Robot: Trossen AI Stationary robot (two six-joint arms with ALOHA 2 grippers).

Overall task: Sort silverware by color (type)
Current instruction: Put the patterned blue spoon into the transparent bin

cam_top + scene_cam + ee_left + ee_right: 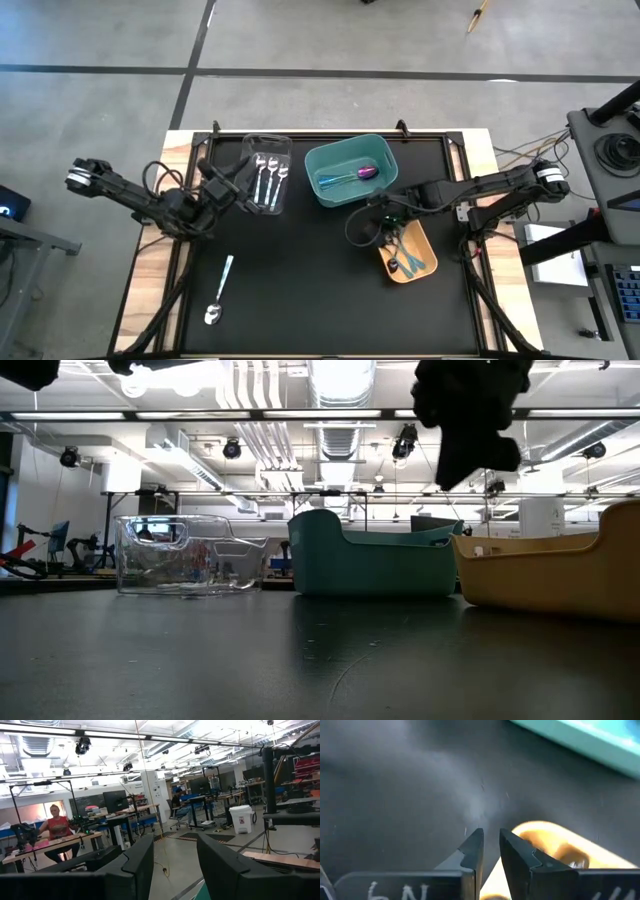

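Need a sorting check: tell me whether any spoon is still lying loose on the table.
Yes, one silver spoon lies on the bare mat.

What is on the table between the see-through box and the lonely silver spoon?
Nothing. In the high view, only bare black mat lies between the clear bin and the silver spoon lying on the mat.

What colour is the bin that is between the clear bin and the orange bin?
Teal bin; the high view shows it best.

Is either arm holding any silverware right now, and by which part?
Nothing is held. Left gripper and right gripper both show empty gaps between their jaws.
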